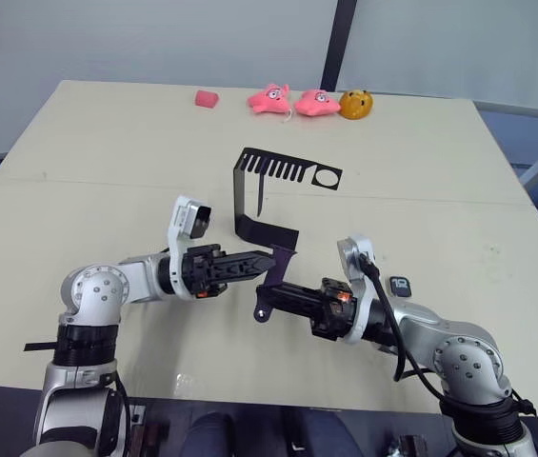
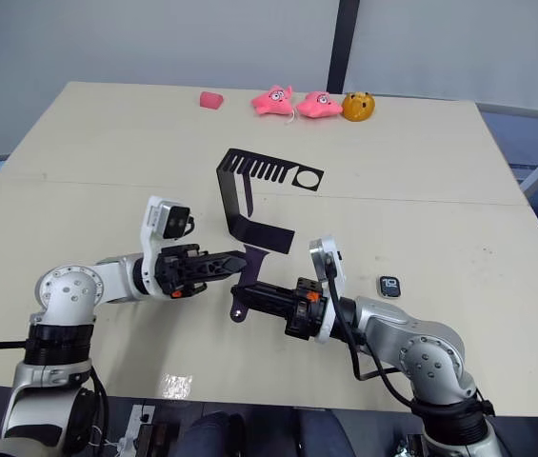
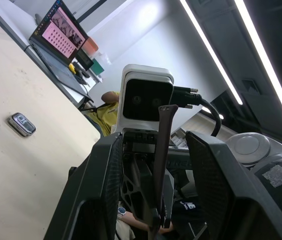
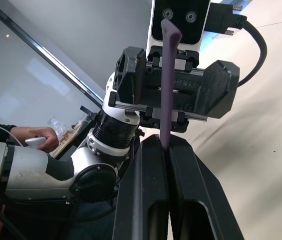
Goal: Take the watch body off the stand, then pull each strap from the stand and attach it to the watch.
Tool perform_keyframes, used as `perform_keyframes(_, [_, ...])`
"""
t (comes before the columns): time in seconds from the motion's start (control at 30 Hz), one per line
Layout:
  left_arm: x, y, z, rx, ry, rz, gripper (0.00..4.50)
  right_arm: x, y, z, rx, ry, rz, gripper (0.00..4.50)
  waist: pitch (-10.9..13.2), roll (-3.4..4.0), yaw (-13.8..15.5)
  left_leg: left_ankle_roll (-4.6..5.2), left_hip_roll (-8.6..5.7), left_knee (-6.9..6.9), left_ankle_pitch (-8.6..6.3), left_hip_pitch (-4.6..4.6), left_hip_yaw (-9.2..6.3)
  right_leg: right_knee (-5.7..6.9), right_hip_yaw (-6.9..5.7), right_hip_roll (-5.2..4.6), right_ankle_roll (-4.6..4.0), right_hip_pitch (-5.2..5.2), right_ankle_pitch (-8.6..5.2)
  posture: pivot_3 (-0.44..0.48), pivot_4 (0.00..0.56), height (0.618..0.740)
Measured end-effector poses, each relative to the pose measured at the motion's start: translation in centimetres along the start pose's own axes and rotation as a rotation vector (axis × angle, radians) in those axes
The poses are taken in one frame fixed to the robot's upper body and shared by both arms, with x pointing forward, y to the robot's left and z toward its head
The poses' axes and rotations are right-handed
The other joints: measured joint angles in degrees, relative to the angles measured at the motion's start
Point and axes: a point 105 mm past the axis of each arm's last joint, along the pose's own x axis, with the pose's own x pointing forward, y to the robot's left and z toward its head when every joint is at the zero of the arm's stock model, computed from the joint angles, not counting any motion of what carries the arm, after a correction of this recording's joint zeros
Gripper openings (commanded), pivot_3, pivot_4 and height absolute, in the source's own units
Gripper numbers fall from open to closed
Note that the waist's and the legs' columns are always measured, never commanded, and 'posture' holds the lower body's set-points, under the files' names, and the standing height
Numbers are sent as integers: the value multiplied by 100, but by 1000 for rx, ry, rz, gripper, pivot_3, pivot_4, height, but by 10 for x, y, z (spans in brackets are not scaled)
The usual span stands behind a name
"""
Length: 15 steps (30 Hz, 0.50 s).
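The right claw (image 1: 267,298) is clamped tight on the lower part of a dark strap (image 4: 166,75); the right wrist view shows the band squeezed between the closed fingers and rising straight out of them toward the left claw (image 1: 267,260), which faces it from just beyond. The left wrist view shows that claw's fingers (image 3: 97,190) partly open with the strap standing in the gap between them, touching neither as far as can be seen. From the head views the two claws meet nearly tip to tip above the worktop (image 1: 107,162), right beside the flat foot of the black stand (image 1: 249,195), whose slotted top plate sits farther from both claws. The watch body (image 1: 401,284) lies flat on the worktop just past the right forearm, well apart from both claws; the left wrist view catches it too (image 3: 22,124). The right wrist view adds a person's hand (image 4: 40,137) holding a pale object.
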Motion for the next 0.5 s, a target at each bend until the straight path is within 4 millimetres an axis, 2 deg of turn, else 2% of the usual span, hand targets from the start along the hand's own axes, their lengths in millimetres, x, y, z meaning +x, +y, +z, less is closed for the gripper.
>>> perform_keyframes(0.1, [1,0,0,4,3,-1,2201,0,0,0,0,0,0,0,0,0,1,0,0,1,0,0,0,0,0,0,0,0,0,0,150,740])
perform_keyframes(0.2, [2,-1,-1,8,9,-8,1405,0,0,0,0,1,0,0,0,0,1,0,0,2,0,0,0,0,0,0,0,0,0,0,150,740])
perform_keyframes(0.5, [4,-2,-1,26,10,-18,1405,0,-2,-1,7,1,-6,0,0,0,2,0,0,2,0,0,0,1,0,0,0,0,0,0,150,740])
